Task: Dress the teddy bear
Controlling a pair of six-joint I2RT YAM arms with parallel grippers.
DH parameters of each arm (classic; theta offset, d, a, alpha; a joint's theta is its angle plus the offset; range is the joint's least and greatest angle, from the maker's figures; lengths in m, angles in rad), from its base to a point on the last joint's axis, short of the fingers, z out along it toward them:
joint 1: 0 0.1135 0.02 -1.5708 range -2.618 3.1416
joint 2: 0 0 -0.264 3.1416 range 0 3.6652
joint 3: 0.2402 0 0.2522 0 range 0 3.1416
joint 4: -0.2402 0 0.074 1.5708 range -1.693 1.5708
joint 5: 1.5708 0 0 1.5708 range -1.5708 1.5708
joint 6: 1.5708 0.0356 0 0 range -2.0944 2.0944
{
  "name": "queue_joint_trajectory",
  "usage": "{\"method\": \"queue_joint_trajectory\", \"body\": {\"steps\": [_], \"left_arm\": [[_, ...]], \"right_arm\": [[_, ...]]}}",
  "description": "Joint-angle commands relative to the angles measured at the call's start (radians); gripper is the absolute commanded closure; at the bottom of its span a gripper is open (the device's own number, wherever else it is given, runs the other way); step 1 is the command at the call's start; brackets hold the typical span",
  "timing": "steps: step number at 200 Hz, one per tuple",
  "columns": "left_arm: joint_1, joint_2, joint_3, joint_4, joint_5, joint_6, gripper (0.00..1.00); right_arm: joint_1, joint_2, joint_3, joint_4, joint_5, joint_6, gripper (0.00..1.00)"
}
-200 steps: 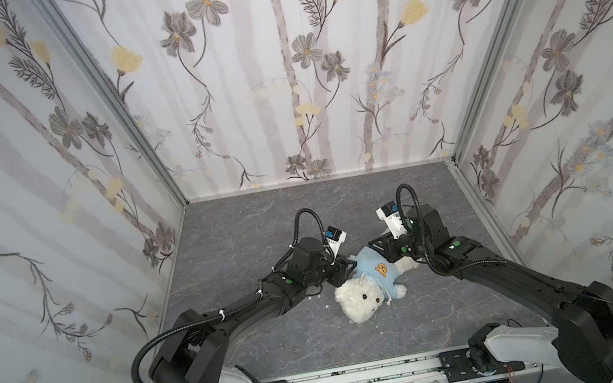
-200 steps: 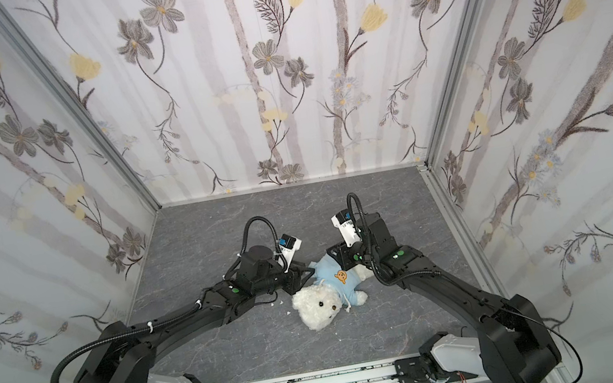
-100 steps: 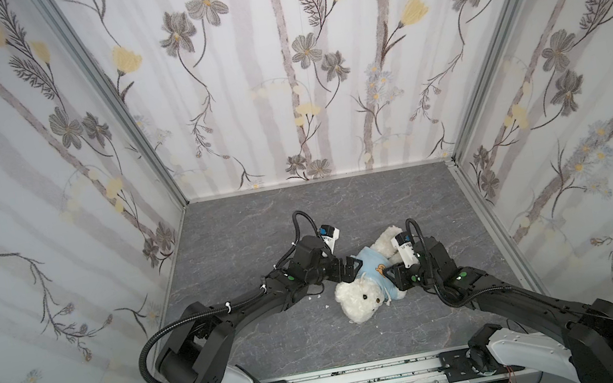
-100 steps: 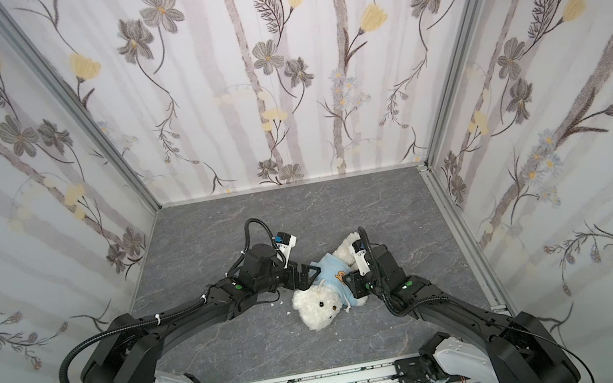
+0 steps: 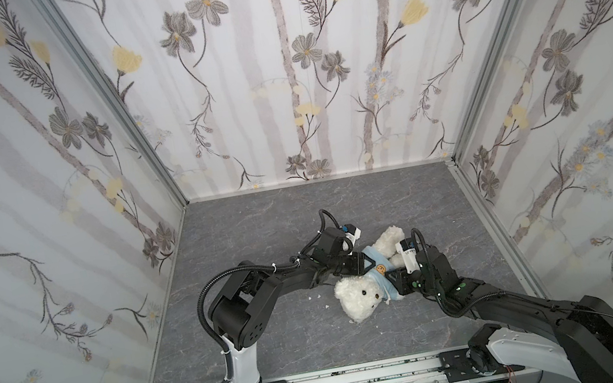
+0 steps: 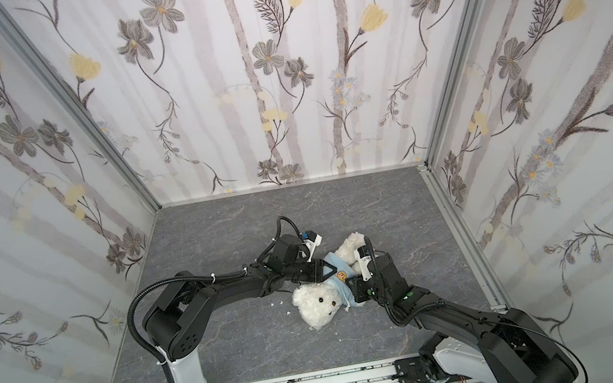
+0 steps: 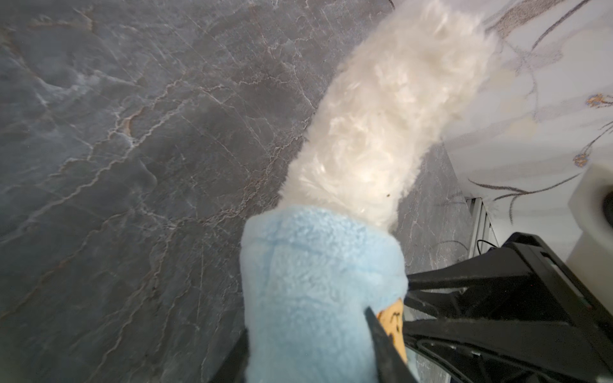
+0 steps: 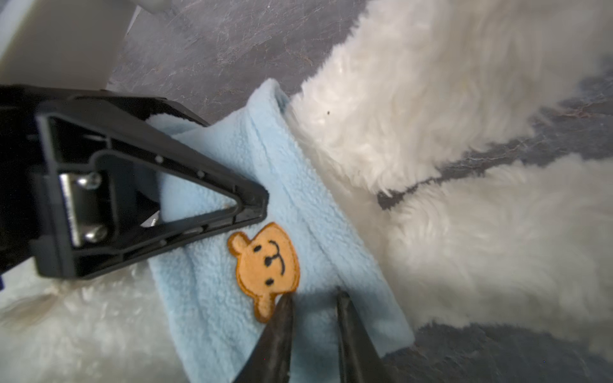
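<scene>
The bear [image 5: 358, 297] lies face up on the grey worktop [image 5: 260, 229], near the middle and slightly toward the right, near side. Its head points near-left and its legs point far-right. A light-blue hoodie [image 5: 374, 258] covers the torso, with an orange patch [image 5: 381, 268] on the chest. The head and legs are bare.

The left tool [image 5: 365, 265] reaches in from the left and meets the torso on its far-left side. In the left wrist view, its two fingers [image 7: 378, 338] stand on either side of the hoodie-covered body and touch the fabric, so the tool is closed on the hoodie.

The right tool [image 5: 395, 279] reaches in from the near right and meets the torso on the opposite side. In the right wrist view, its fingertips [image 8: 282, 331] stand close together just beside the patch. The hoodie lies flat beneath them, so the tool does not yet grip the hoodie near the hem. The same view shows a left tool finger lying on the hoodie, on the other side of the patch. The two tools are near each other but apart.
</scene>
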State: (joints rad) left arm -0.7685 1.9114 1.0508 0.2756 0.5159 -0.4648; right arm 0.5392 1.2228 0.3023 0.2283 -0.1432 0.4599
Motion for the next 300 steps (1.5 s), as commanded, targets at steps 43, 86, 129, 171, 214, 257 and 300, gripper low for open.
{"method": "queue_joint_trajectory", "body": {"steps": [43, 86, 129, 171, 214, 257, 300], "left_arm": [[0.002, -0.218, -0.046, -0.108, -0.213, 0.562, 1.0], [0.013, -0.406, -0.076, -0.256, -0.288, 0.887, 1.0], [0.043, -0.573, -0.109, -0.329, -0.151, 1.06, 1.0], [0.042, -0.614, -0.086, -0.36, -0.076, 1.094, 1.0], [0.043, -0.624, -0.072, -0.372, 0.052, 1.149, 1.0], [0.043, -0.619, -0.059, -0.372, 0.175, 1.165, 1.0], [0.043, -0.601, -0.039, -0.369, 0.23, 1.159, 1.0]], "right_arm": [[0.029, -0.303, 0.206, -0.111, -0.076, -0.315, 0.33], [0.036, -0.276, 0.412, -0.247, -0.029, -0.565, 0.07], [-0.015, -0.151, 0.401, -0.17, -0.343, -0.684, 0.0], [0.021, -0.066, 0.361, -0.07, -0.417, -0.793, 0.0], [0.021, 0.033, 0.344, -0.025, -0.458, -0.889, 0.01], [0.012, 0.083, 0.292, 0.156, -0.59, -0.874, 0.13], [0.012, 0.111, 0.263, 0.271, -0.619, -0.81, 0.33]]}}
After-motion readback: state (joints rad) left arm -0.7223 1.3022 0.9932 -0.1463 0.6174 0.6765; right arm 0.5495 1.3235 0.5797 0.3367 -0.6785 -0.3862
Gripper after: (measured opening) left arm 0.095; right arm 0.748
